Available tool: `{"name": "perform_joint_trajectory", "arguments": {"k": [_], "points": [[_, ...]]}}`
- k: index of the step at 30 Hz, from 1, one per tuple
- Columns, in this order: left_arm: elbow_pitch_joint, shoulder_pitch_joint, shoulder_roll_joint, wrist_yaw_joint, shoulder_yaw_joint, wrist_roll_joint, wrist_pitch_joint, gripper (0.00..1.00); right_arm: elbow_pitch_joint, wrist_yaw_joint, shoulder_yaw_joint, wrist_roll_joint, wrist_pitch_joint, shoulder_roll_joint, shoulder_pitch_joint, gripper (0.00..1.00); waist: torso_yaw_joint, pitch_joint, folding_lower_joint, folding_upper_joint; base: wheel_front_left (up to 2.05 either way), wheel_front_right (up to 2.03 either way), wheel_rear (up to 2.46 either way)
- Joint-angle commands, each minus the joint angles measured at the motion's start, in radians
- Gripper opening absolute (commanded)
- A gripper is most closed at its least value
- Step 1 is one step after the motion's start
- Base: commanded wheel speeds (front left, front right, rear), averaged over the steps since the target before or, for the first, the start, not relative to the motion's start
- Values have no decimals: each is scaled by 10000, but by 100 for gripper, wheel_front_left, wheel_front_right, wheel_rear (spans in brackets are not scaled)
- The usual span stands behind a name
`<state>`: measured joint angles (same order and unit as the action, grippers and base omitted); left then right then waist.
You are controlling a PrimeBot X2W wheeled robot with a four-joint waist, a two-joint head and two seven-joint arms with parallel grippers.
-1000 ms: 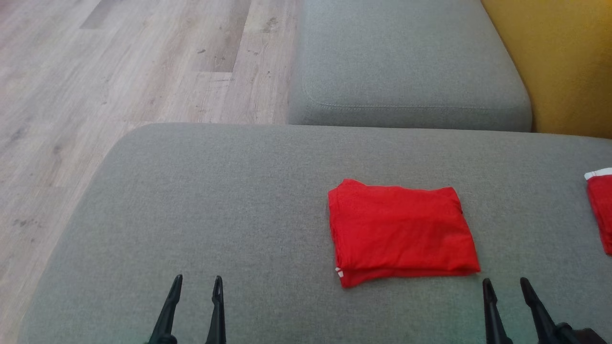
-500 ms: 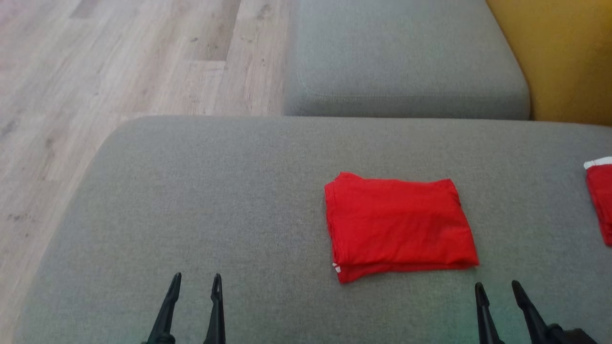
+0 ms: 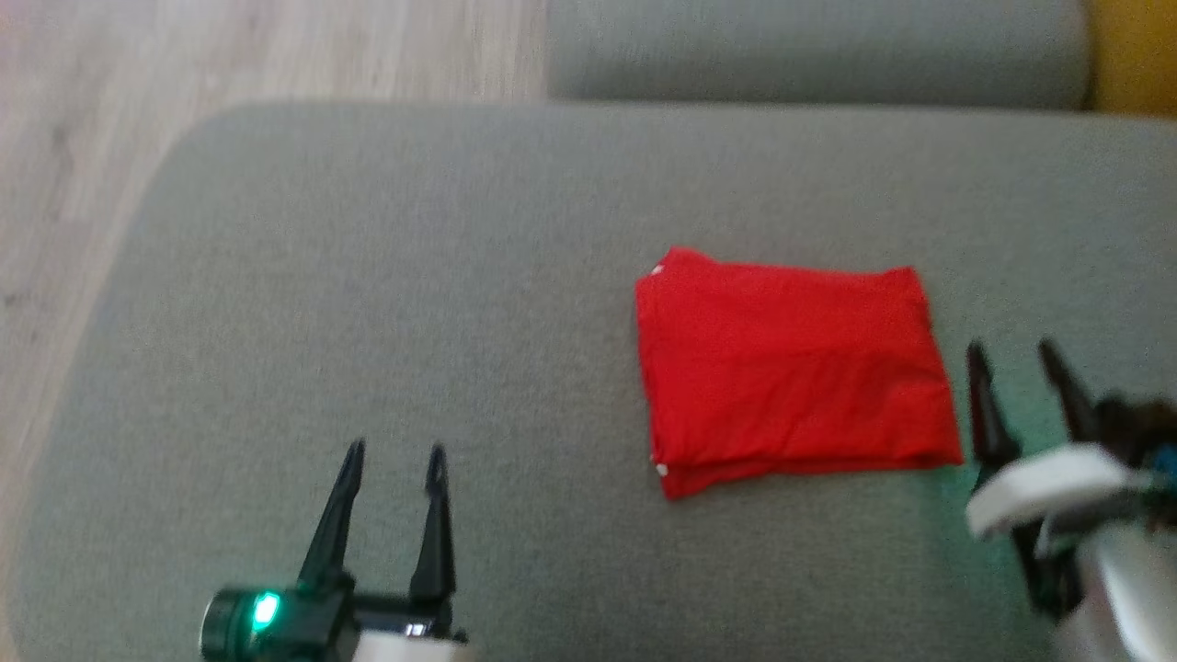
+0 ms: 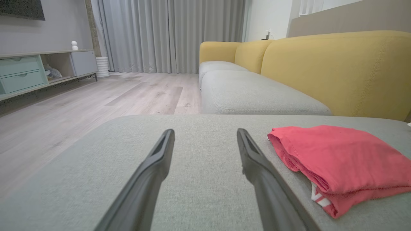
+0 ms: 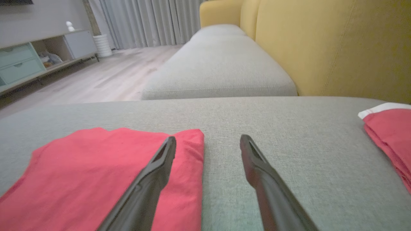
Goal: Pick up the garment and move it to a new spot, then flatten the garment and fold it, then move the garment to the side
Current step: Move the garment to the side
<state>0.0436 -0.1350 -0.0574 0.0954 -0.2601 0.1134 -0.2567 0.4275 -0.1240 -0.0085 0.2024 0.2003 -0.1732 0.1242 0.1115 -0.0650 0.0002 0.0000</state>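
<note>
Blurred, covered and cropped regions.
Head view blurred throughout; folded garment (image 4: 340,154) covers most of its white print (image 4: 318,198); second garment (image 5: 390,134) cut by the right wrist view's right edge; white object (image 4: 74,45) on cabinet (image 4: 83,62) unidentifiable.

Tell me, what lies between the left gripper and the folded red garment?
Bare grey cushion separates the left gripper from the red garment; the head view shows this stretch.

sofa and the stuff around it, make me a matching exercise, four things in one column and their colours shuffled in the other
Things:
1 garment
2 cushion
3 sofa back
4 drawers

Colours:
a yellow
b pale green
c red
d grey

Pairs: 1-c, 2-d, 3-a, 4-b
</note>
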Motion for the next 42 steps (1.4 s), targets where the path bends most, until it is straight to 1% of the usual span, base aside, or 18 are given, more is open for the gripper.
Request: {"name": "perform_joint_trajectory", "arguments": {"k": [1, 3, 6, 8, 11, 12, 13, 16, 20, 23, 26, 29, 30, 32, 34, 39, 42], "points": [[-356, 701, 71, -34, 161, -59, -51, 100, 114, -67, 91, -62, -223, -290, 967, 100, 245, -860, -2, 0, 0, 0, 0], [-236, 914, 71, -62, 25, -63, -51, 100, 708, -67, -151, -231, -683, -295, 1544, 100, 346, -1099, -2, 0, 0, 0, 0], [-83, 1182, 71, -54, -109, -52, -51, 100, 1603, -67, -256, -351, -1268, -221, 2125, 100, 490, -1293, -2, 0, 0, 0, 0], [-21, 1315, 71, -28, -194, -23, -51, 100, 2086, -67, -242, -391, -1584, -127, 2252, 100, 597, -1340, -2, 0, 0, 0, 0], [-33, 1427, 71, 86, -217, 27, -51, 100, 2410, -67, -208, -214, -1835, 189, 2154, 100, 658, -1363, -2, 0, 0, 0, 0], [-54, 1431, 71, 127, -202, 43, -51, 100, 2422, -67, -146, -92, -1875, 312, 2094, 61, 628, -1375, -2, 0, 0, 0, 0], [-73, 1427, 71, 164, -184, 56, -51, 100, 2400, -67, -123, 44, -1844, 392, 2053, 0, 586, -1384, -2, 0, 0, 0, 0], [-33, 1410, 72, 148, -193, 80, -51, 100, 2382, -67, -190, 176, -1642, 357, 2046, 0, 430, -1381, -2, 0, 0, 0, 0], [-86, 1441, 72, 176, -131, 56, -51, 100, 2233, -67, -392, -10, -1363, 30, 2423, 0, 112, -1439, -2, 0, 0, 0, 0], [-318, 1511, 72, 160, -94, 388, -51, 100, 2041, -67, -644, -321, -1363, -467, 2807, 0, -135, -1586, -2, 0, 0, 0, 0], [-576, 1656, 72, 159, -73, 488, -51, 100, 1853, -67, -919, -607, -1612, -1148, 3208, 0, -410, -1848, -2, 0, 0, 0, 0], [-744, 1809, 72, 104, -67, 269, -51, 100, 1541, -67, -1155, -912, -2067, -1832, 3608, 0, -757, -2188, -2, 0, 0, 0, 0], [-744, 1809, 72, 104, -67, 269, -51, 100, 1541, -67, -1155, -912, -2067, -1832, 3608, 0, -757, -2188, -2, 0, 0, 0, 0], [-813, 1930, 72, 47, -109, 111, -51, 100, 1271, -67, -1278, -1065, -2417, -2387, 3780, 0, -923, -2438, -2, 0, 0, 0, 0], [-888, 2097, 72, -26, -165, -48, -51, 100, 1046, -67, -1461, -1158, -2748, -3079, 3852, 0, -1019, -2709, -2, 0, 0, 0, 0], [-1102, 2535, 72, -104, -147, -346, -51, 100, 500, -67, -2328, -1205, -3303, -4721, 3819, 0, -1172, -3419, -2, 0, 0, 0, 0], [-1210, 2719, 72, -133, -150, -366, -51, 100, 319, -67, -2882, -1212, -3479, -5402, 3738, 0, -1203, -3715, -2, 0, 0, 0, 0]]}}
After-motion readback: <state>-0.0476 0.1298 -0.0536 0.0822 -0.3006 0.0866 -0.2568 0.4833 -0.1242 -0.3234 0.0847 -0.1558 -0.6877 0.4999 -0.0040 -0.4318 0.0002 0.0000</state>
